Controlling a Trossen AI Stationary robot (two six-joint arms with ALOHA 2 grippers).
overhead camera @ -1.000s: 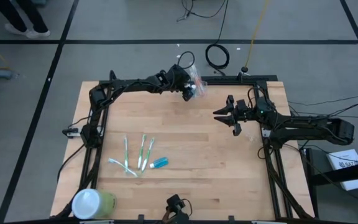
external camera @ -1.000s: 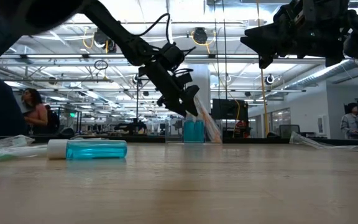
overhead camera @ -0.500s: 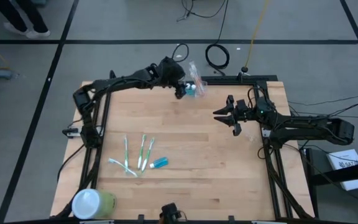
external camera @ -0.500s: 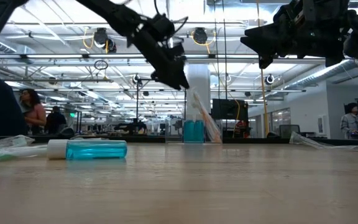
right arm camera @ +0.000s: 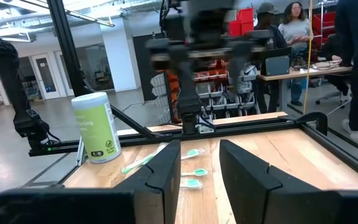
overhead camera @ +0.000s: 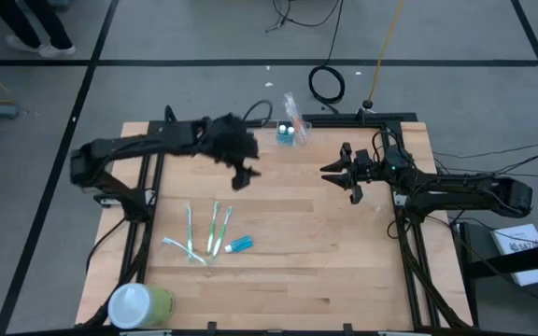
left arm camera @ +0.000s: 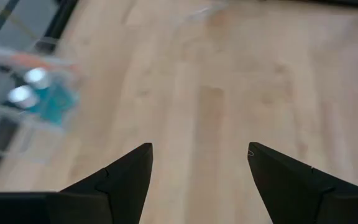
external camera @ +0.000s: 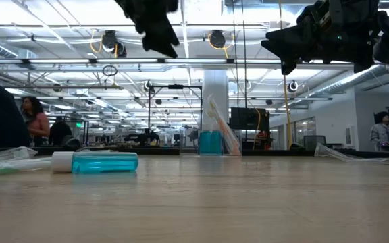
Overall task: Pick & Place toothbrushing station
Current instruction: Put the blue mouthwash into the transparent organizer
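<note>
Left gripper point(overhead camera: 243, 177) withdrawn from toothbrushing station point(overhead camera: 290, 133), jaws apart, empty; right jaws part-open.

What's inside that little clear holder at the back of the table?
The clear holder contains something blue with two white caps and a slanted clear-wrapped stick. What the wrapped stick is cannot be made out.

Clear toothbrushing station point(overhead camera: 290, 132) upright at table's far edge, blue items + brush inside.

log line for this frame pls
left pincer: open, empty, above mid-table | toothbrushing station: standing at far edge | right pincer: hovering, empty
</note>
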